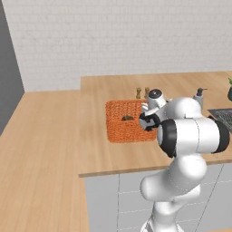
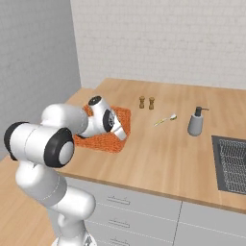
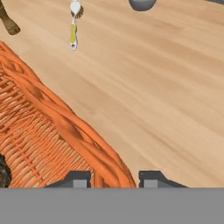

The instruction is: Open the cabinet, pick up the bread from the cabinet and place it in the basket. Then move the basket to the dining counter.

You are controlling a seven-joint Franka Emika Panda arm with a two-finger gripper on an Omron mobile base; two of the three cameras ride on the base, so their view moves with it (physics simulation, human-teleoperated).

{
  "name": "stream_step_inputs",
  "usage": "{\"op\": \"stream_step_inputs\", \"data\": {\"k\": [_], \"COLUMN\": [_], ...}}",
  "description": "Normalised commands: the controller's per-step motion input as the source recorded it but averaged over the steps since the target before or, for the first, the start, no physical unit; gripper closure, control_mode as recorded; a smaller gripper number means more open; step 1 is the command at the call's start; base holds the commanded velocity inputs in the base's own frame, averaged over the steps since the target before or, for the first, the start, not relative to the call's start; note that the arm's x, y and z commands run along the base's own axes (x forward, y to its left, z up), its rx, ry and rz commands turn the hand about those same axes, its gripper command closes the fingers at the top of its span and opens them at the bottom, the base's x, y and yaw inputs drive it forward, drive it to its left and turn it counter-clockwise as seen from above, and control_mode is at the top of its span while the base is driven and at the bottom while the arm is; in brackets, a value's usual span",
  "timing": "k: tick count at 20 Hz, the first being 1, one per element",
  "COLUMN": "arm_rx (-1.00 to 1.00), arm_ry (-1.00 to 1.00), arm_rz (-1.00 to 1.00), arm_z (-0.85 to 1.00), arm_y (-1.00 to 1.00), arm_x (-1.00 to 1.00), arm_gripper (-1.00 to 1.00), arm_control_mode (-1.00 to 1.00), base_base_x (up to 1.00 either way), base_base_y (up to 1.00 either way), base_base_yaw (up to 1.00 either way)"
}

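The orange woven basket stands on the dining counter, a light wooden top backed by a white brick wall. Inside it lies the bread, a small dark brown lump. My gripper reaches down at the basket's right side. Its two fingers straddle the woven rim, one inside and one outside, and are still open. The cabinet is out of view.
Two brown shakers stand behind the basket. A yellow-handled brush and a grey soap dispenser lie to the right, before the dark sink. Grey drawers front the counter.
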Motion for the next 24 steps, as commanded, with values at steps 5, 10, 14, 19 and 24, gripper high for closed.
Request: {"op": "stream_step_inputs", "data": {"k": [5, 10, 14, 19, 24], "arm_rx": [-0.02, 0.00, 0.00, 0.00, 0.00], "arm_ry": [-0.01, -0.01, 0.00, 0.02, -0.02], "arm_rz": [0.00, 0.07, 0.07, 0.22, 0.31], "arm_z": [0.02, 0.54, 0.79, 0.78, 0.42], "arm_y": [-0.01, 0.00, -0.01, 0.01, 0.24], "arm_x": [0.02, -0.15, -0.36, -0.84, -1.00], "arm_gripper": [-1.00, -1.00, -1.00, -1.00, -1.00], "arm_control_mode": [-1.00, -1.00, -1.00, -1.00, -1.00], "base_base_x": [0.00, 0.00, 0.00, 0.00, 0.00], "base_base_y": [0.00, 0.00, 0.00, 0.00, 0.00], "base_base_yaw": [0.00, 0.00, 0.00, 0.00, 0.00]}}
